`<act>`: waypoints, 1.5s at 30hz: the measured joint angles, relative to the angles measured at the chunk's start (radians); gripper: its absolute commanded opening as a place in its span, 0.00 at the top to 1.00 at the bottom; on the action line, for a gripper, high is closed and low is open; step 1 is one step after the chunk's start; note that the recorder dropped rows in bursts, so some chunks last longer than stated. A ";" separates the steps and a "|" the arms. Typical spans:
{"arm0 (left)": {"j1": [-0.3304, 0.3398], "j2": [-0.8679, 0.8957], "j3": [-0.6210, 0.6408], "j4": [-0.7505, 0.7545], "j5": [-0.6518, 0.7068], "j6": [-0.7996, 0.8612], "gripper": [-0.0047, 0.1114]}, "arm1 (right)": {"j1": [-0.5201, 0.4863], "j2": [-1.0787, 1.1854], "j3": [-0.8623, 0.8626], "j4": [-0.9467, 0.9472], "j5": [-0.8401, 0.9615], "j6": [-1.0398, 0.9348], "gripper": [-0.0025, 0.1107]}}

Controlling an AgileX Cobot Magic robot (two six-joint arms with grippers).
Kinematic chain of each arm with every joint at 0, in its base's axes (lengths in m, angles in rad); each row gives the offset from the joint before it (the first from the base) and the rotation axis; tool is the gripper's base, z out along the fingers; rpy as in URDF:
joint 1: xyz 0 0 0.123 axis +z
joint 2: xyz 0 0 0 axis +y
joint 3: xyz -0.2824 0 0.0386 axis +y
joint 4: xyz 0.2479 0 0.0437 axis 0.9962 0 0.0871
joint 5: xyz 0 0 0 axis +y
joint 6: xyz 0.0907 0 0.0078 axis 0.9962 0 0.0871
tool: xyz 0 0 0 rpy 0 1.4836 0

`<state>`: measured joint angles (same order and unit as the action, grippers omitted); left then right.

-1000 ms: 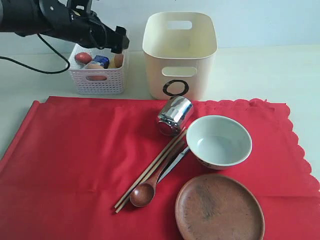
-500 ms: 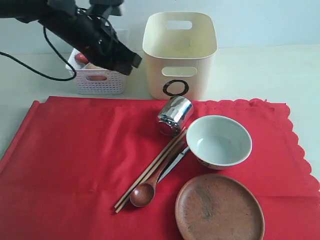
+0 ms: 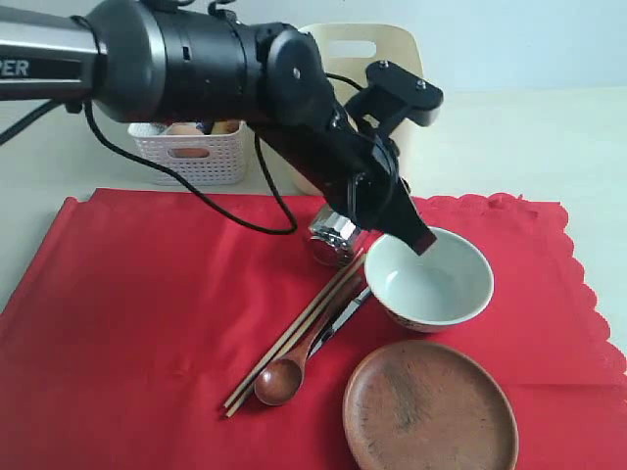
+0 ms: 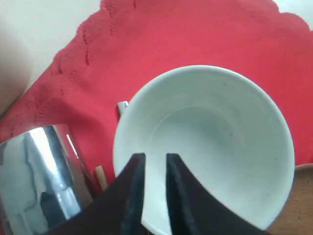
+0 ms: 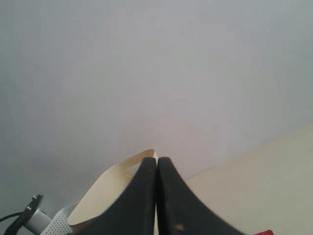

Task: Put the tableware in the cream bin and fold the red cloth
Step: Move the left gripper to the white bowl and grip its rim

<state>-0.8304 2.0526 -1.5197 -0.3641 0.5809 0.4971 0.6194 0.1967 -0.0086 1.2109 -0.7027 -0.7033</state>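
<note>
My left gripper (image 3: 419, 238) reaches across the middle and hangs over the far rim of the white bowl (image 3: 431, 279) (image 4: 210, 142). Its jaws stand a narrow gap apart (image 4: 154, 157), with nothing seen held. The steel cup (image 3: 338, 235) (image 4: 34, 176) lies beside the bowl, partly hidden by the arm. Chopsticks (image 3: 294, 333), a wooden spoon (image 3: 284, 377) and a slim metal utensil (image 3: 343, 318) lie left of the bowl, the brown plate (image 3: 429, 406) in front. All rest on the red cloth (image 3: 147, 294). The cream bin (image 3: 362, 44) stands behind the arm. My right gripper (image 5: 156, 160) is shut, empty, outside the exterior view.
A white lattice basket (image 3: 191, 152) with food items stands at the back left, behind the cloth's far edge. The left arm's cable hangs over the cloth's back edge. The cloth's scalloped edge (image 3: 578, 284) runs along the right side.
The left arm swung from over the lattice basket, past the cream bin, down to the bowl's rim. Its jaws went from wide apart to a narrow gap. The tableware has not moved.
</note>
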 measured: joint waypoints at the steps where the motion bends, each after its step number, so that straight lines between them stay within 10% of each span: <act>1: -0.011 0.008 0.000 0.007 -0.005 0.000 0.64 | 0.000 0.000 0.000 0.000 0.000 0.000 0.98; 9: -0.029 0.055 0.000 0.024 -0.049 0.000 0.41 | 0.000 0.000 0.000 0.000 0.000 0.000 0.98; 19: -0.029 0.114 0.000 0.028 -0.112 0.000 0.41 | 0.000 0.000 0.000 0.000 0.000 0.000 0.98; 34: -0.029 0.116 0.000 0.034 -0.137 0.000 0.94 | 0.000 0.000 0.000 0.000 0.000 0.000 0.98; 45: -0.029 0.116 -0.004 0.028 -0.135 -0.004 0.96 | 0.000 0.000 0.000 0.000 0.000 0.000 0.98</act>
<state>-0.8590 2.1685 -1.5233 -0.3364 0.4463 0.4934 0.6194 0.1967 -0.0086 1.2109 -0.7027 -0.7033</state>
